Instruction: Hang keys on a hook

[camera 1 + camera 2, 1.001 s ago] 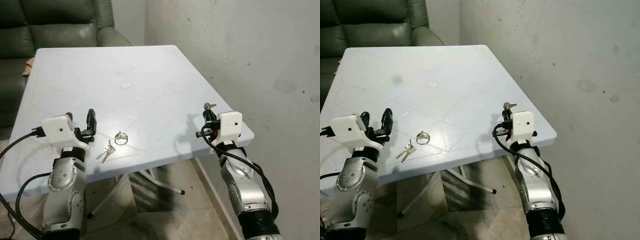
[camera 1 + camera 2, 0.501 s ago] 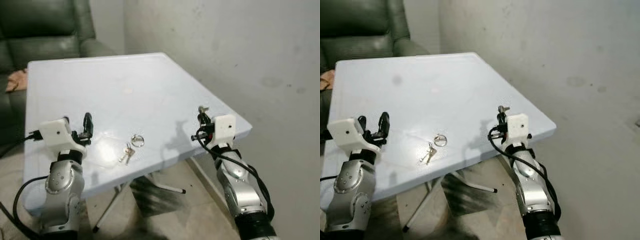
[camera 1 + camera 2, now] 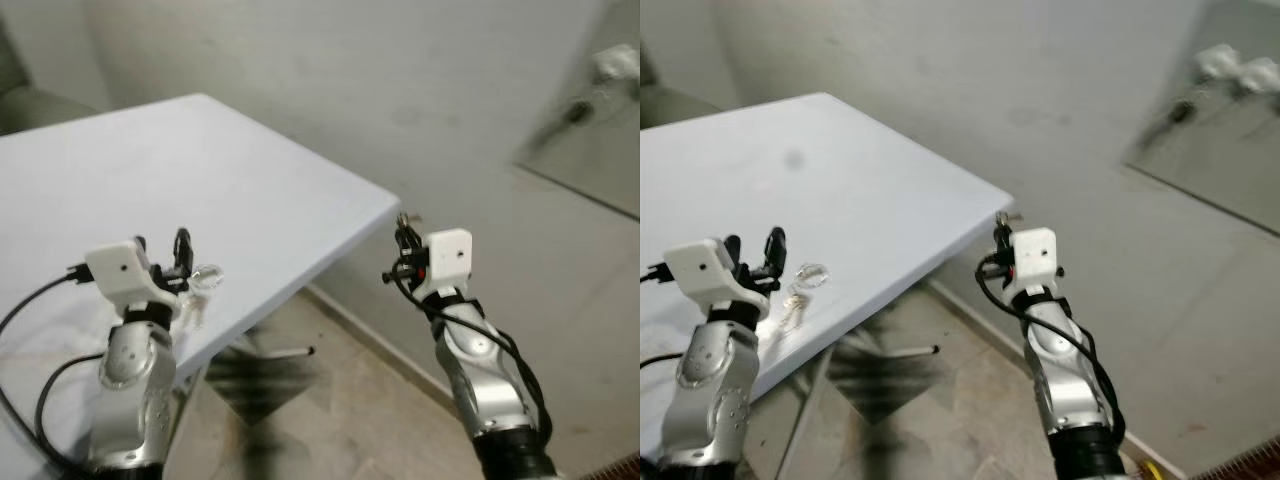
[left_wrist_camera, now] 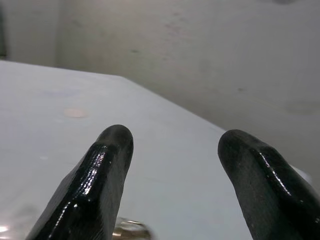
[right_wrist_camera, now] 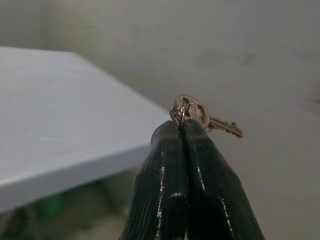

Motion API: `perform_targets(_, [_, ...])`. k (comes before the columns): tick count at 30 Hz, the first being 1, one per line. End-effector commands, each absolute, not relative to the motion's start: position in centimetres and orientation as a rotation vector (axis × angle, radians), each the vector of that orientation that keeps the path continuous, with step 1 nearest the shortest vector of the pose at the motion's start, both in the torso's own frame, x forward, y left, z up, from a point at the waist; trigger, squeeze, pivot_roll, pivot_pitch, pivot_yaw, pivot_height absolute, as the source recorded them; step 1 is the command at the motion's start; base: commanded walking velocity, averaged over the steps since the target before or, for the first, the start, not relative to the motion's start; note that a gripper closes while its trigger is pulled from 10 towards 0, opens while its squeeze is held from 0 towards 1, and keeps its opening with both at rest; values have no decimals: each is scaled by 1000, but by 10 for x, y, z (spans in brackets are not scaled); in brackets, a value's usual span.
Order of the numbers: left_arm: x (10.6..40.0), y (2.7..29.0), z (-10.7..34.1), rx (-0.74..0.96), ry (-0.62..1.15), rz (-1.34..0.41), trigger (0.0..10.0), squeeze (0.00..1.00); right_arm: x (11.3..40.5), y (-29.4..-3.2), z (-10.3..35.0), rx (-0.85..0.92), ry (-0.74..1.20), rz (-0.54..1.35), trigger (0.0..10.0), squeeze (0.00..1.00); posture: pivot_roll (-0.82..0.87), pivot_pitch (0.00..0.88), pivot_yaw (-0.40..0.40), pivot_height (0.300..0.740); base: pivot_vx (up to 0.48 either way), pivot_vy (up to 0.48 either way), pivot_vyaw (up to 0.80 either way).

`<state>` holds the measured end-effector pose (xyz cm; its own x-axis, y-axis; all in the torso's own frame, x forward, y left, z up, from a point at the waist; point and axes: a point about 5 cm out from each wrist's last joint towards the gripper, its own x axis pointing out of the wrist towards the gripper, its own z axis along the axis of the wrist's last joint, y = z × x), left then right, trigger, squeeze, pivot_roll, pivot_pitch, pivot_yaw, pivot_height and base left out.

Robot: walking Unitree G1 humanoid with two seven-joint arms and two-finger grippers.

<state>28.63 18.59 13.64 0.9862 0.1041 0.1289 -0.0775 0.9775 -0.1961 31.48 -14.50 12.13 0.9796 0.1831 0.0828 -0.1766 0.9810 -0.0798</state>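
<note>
My right gripper (image 3: 403, 234) is shut on a small brass key (image 5: 201, 114) that sticks up from its fingertips (image 5: 190, 131). It hangs past the corner of the white table (image 3: 250, 170), in front of the grey wall. My left gripper (image 3: 162, 252) stands open over the table's near edge, nothing between its fingers (image 4: 107, 155). A key ring (image 3: 207, 277) and loose keys (image 3: 195, 310) lie on the table close to it. On the wall, high to the right, are blurred white fittings (image 3: 1232, 66) with a dark piece (image 3: 1175, 112) below them.
A lighter slanted panel (image 3: 600, 150) covers the wall at the upper right. The table's folding legs (image 3: 275, 355) stand on the tiled floor (image 3: 340, 420) between my arms. A dark sofa arm (image 3: 30, 100) shows at the far left.
The camera has swung to the right, so the table slid left in the picture and the wall panel with its fittings came into view. Both arms have swung with the camera.
</note>
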Motion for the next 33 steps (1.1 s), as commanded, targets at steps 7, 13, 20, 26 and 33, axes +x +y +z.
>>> perform_targets(7, [287,191,134,-158,-108,112,10000,0,315,-140,127,-70,-107,192,10000,0,-71,0,-61,728,0,0,-771])
perform_targets(13, [288,190,132,-170,-71,112,10000,0,314,-141,127,-73,-105,191,10000,0,-72,0,-61,728,0,0,-772])
perform_targets(20, [287,186,131,-171,-65,105,10000,0,314,-140,127,-76,-103,194,10000,0,-69,0,-63,728,0,0,-769])
perform_targets(26, [284,182,130,-130,-58,84,10000,0,314,-140,126,-77,-97,194,10000,0,-65,0,-64,728,0,0,-769])
perform_targets(33, [283,177,131,-45,-61,44,10000,0,313,-140,126,-71,-95,192,10000,0,-66,0,-67,728,0,0,-658])
